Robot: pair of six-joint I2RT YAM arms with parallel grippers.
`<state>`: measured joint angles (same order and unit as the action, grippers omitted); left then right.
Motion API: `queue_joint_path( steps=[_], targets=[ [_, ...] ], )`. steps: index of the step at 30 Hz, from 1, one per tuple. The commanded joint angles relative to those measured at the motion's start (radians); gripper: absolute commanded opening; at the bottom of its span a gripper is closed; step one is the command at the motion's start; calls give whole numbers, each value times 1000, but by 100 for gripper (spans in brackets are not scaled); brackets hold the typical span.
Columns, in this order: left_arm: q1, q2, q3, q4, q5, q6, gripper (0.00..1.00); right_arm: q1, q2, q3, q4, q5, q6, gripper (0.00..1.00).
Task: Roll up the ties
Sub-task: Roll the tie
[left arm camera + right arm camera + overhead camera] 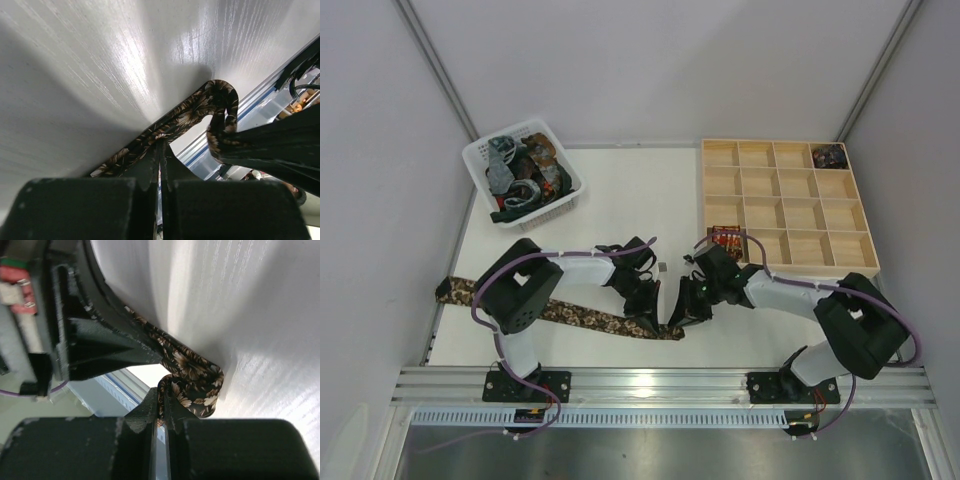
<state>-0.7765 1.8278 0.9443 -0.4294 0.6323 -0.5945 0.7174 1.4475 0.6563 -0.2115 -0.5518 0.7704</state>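
A dark brown tie with a tan floral print (582, 316) lies along the table's near edge, running from the left edge to the middle. My left gripper (646, 321) is shut, and its closed tips (162, 145) press down on the tie (192, 107) just before the end curls. My right gripper (678, 317) is shut on the tie's end. In the right wrist view the fabric (195, 367) bends into a small loop and passes between my right gripper's (163, 407) fingers. The two grippers stand close together, almost touching.
A white basket (478, 156) at the back left holds several more ties. A wooden compartment box (790, 170) stands at the right, with a rolled dark tie (830, 156) in its far right cell and a red rolled tie (725, 240) near its front left corner.
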Motion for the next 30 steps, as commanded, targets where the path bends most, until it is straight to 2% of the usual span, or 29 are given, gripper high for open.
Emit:
queue_joint_path(
  steps=[1, 22, 23, 25, 26, 29, 30],
  targets=[
    [0, -4, -29, 14, -65, 16, 0, 19, 51, 35, 53, -13, 6, 0],
    [0, -18, -27, -6, -63, 27, 0, 43, 186, 55, 136, 21, 26, 1],
    [0, -22, -29, -9, -66, 30, 0, 45, 188, 55, 141, 18, 26, 3],
    [0, -44, -27, -31, -86, 39, 0, 47, 186, 52, 147, 10, 30, 13],
    [2, -64, -26, -38, -95, 48, 0, 45, 183, 46, 152, 6, 35, 21],
    [3, -87, -22, -71, -106, 58, 0, 45, 154, 31, 172, 0, 47, 31],
    [6, -105, -24, -72, -108, 62, 0, 44, 145, 20, 179, 0, 49, 39]
  ],
)
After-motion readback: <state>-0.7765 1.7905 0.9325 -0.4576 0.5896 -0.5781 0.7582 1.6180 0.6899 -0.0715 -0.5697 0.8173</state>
